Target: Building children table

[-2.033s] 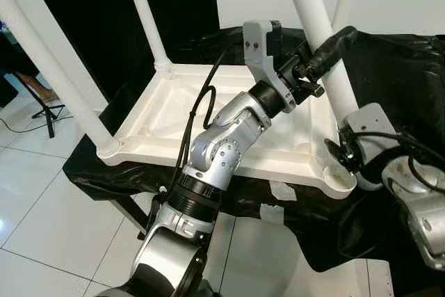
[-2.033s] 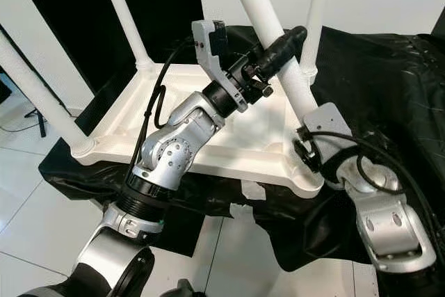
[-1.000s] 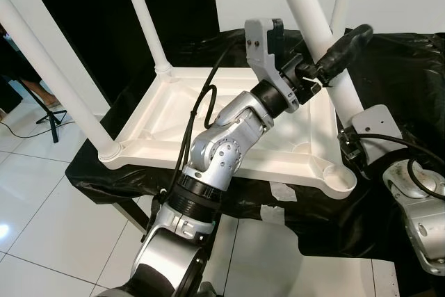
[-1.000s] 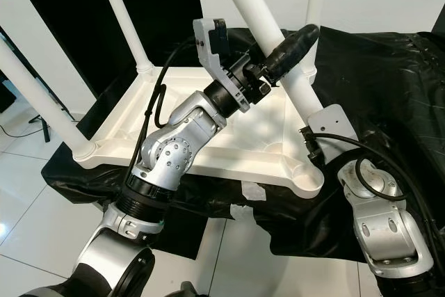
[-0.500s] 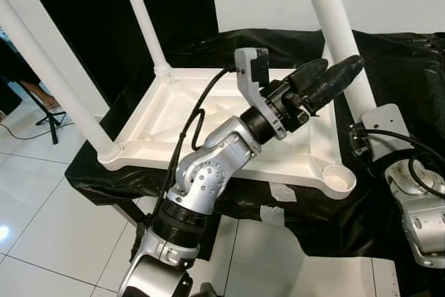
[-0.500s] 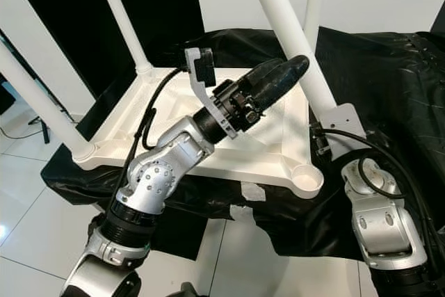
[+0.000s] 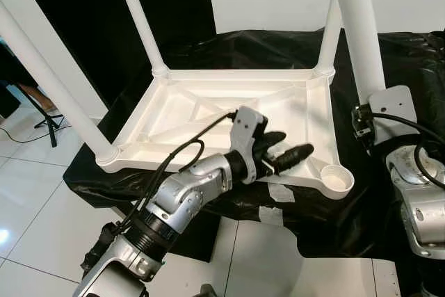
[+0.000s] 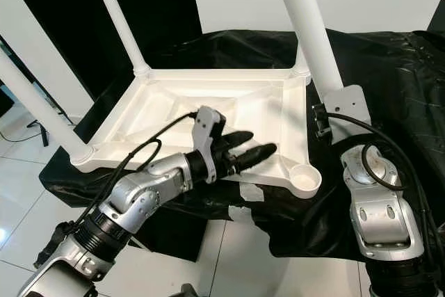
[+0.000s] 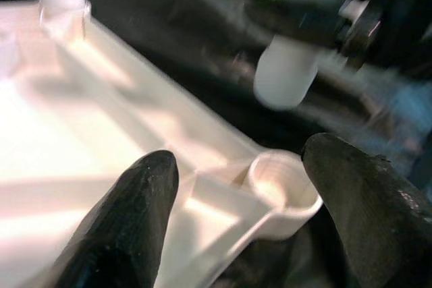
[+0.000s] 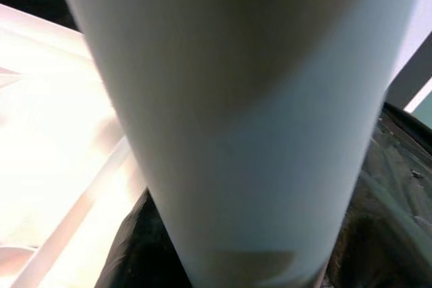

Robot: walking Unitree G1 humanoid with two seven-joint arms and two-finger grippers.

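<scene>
A white table top lies upside down on a black-draped surface. Three white legs stand in its corners: far left, near left and far right. The near right socket has nothing in it. My right gripper is shut on the fourth leg, holding it almost upright, above and just right of that socket. My left gripper is open and low over the near edge, beside the socket. In the left wrist view the socket lies between its fingers, with the leg's end hanging above.
Black cloth covers the support and hangs over its front, with tape patches below the near edge. A white tiled floor lies to the left, with a tripod foot on it. A dark door stands behind.
My left gripper let go of the fourth leg and dropped to the table's near edge. The right gripper lifted the leg away from the socket and stood it more upright.
</scene>
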